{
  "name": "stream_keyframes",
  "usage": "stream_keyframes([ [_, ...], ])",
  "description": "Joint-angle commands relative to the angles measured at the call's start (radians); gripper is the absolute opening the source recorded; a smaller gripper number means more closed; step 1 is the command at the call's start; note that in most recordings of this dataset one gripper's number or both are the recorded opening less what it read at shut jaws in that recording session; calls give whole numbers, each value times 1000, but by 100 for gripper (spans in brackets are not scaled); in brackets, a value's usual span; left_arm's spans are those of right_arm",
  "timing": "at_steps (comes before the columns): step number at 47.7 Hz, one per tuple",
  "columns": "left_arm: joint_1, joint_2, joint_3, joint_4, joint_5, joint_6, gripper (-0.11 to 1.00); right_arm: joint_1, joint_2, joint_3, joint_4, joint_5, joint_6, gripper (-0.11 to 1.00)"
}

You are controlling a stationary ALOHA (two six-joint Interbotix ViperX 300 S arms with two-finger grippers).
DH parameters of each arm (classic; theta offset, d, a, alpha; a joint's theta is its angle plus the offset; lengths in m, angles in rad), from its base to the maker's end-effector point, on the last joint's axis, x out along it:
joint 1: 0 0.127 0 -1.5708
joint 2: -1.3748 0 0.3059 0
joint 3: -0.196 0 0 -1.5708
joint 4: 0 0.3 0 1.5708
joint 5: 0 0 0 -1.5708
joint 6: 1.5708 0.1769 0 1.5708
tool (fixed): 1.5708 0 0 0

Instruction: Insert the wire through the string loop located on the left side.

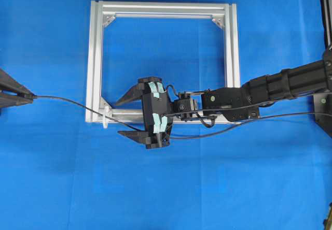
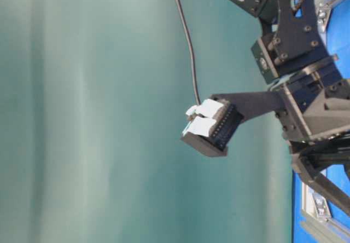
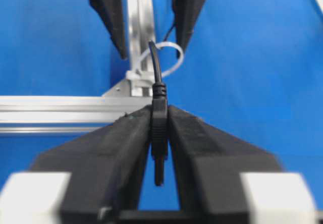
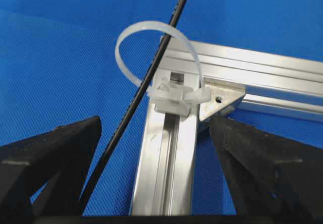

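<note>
The wire (image 1: 67, 101) runs from my left gripper (image 1: 30, 96) at the left edge, through the string loop (image 1: 106, 119) on the silver frame's (image 1: 96, 59) lower left corner, and on to the right. In the left wrist view the wire's plug (image 3: 159, 128) is pinched between the tips of my left gripper (image 3: 159, 110). In the right wrist view the wire (image 4: 136, 103) passes through the white string loop (image 4: 146, 28). My right gripper (image 1: 119, 119) is open, its fingers straddling the frame's bottom bar (image 4: 171, 148) just right of the loop.
My right arm (image 1: 280, 85) reaches in from the right across the frame's bottom bar. A blue cloth (image 1: 52, 178) covers the table. A black mount (image 1: 324, 113) stands at the right edge.
</note>
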Motion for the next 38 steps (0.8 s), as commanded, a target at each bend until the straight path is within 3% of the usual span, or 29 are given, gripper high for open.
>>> stream_keyframes([
  [1,17,6,-28,3,-5,-3,24,2,-57,-6,2,-3,2,98],
  [10,23,8,-26,3,-8,-3,79,2,-58,-6,2,-3,2,98],
  [13,23,9,-25,3,-8,-3,89,2,-58,-6,2,-2,2,98],
  [23,23,8,-25,3,-5,-6,82,0,-58,-5,2,-2,2,98],
  [38,12,8,-25,3,-6,-9,82,2,-140,5,3,38,5,98],
])
